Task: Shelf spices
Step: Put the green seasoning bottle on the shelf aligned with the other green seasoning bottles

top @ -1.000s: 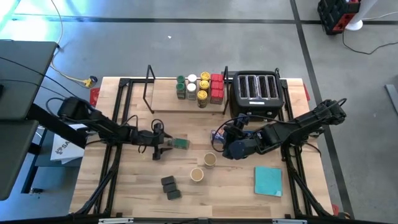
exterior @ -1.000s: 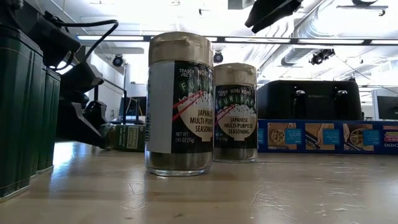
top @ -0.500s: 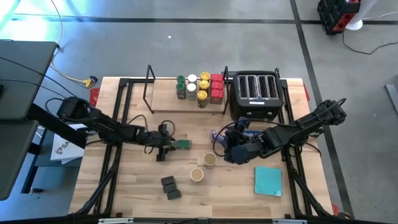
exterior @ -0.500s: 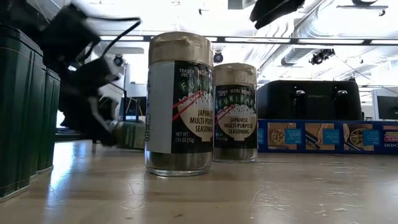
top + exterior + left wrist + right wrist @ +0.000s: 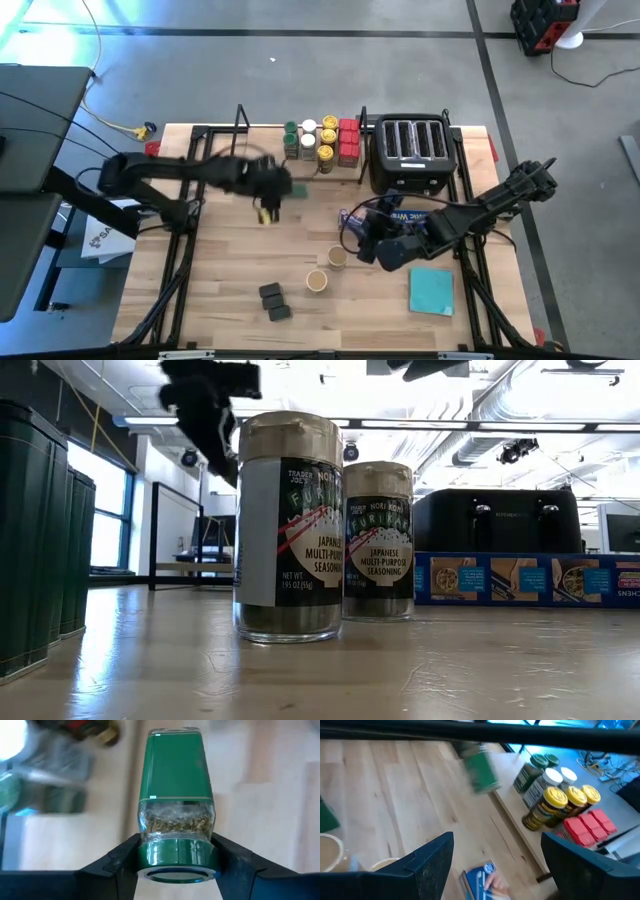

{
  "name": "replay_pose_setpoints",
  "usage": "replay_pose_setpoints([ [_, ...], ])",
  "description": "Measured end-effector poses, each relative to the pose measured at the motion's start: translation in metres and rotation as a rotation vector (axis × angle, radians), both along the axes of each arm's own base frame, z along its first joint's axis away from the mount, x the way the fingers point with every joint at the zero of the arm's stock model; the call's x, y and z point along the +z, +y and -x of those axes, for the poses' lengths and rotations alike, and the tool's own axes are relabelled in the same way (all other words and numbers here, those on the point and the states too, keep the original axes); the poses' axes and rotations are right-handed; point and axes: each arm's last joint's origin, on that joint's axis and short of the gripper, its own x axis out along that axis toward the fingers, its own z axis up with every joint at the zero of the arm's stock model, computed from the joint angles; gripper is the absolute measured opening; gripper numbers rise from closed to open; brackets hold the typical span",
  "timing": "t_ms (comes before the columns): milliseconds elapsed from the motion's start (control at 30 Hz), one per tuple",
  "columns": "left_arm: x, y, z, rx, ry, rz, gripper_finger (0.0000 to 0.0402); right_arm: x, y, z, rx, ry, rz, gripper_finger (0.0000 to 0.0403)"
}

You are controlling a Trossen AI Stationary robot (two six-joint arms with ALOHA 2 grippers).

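Jar (image 5: 176, 807), green-labelled with a green lid, sits clamped at its lid between the left gripper's (image 5: 268, 190) fingers (image 5: 117, 862), raised beside the shelf (image 5: 262, 168), at seven o'clock from the shelved spices (image 5: 320, 143). Right gripper (image 5: 365, 240), jaws spread and empty, waits raised at five o'clock.

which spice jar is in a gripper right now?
The green-lidded jar, clamped at its lid by the left gripper and lifted off the table. The other jars stand free.

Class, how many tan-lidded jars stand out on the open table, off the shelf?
2. The first tan-lidded jar stands mid-table; the second tan-lidded jar stands beside it, nearer the front edge. None appears hidden.
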Motion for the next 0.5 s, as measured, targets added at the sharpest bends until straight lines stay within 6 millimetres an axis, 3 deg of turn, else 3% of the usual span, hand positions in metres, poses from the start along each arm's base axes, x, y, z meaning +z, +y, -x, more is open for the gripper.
replay_pose_setpoints([
  [200, 0.013, 0.052, -0.021, 0.101, 0.256, -0.022, 0.02, 0.001, 0.009, 0.003, 0.034, -0.007, 0.017, 0.0296],
  [500, -0.009, 0.097, -0.054, 0.085, 0.44, -0.04, 0.0202, 0.001, 0.021, 0.01, 0.06, -0.018, 0.036, 0.0296],
])
